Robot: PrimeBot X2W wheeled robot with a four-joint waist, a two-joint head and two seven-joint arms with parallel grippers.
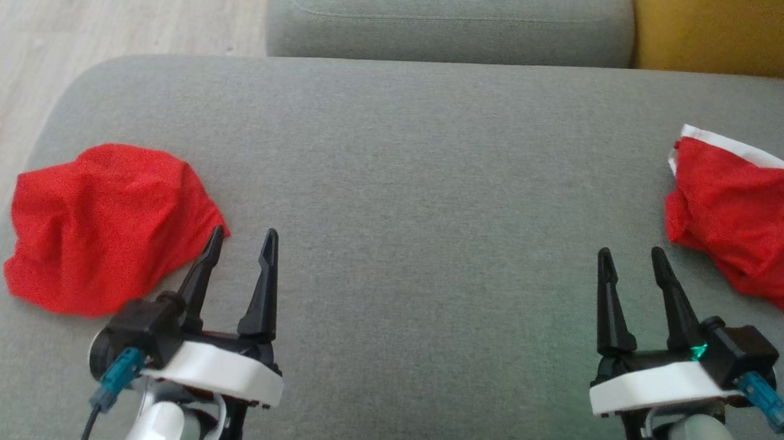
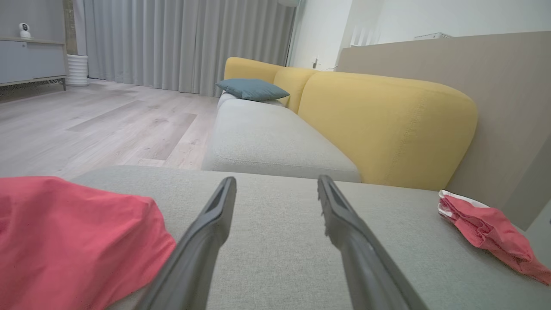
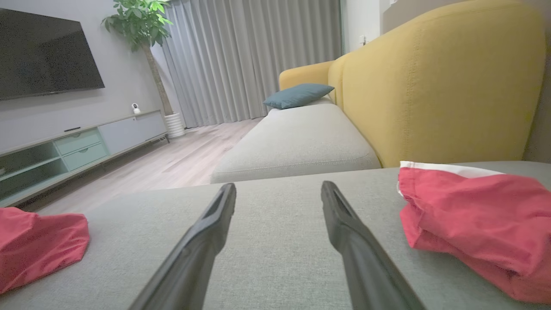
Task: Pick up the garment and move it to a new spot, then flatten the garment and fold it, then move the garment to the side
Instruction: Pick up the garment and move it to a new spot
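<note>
Here, a crumpled garment (image 1: 98,223) is seen just beside the left gripper (image 1: 242,235), a white-edged garment (image 1: 743,224) near the right gripper (image 1: 630,253); both pincers spread, empty.

Left garment (image 1: 105,227), open cushion (image 1: 428,202), right garment (image 1: 744,217)

Sofa seat (image 1: 436,182): grey woven cloth, matt, finely grained. Left red garment (image 1: 102,227), right red garment (image 1: 744,217): thin soft cloth, creased. Left tool (image 1: 244,234), right tool (image 1: 630,252): matt dark plastic fingers, glossy white shells. Floor (image 1: 103,6): pale wood, smooth.
</note>
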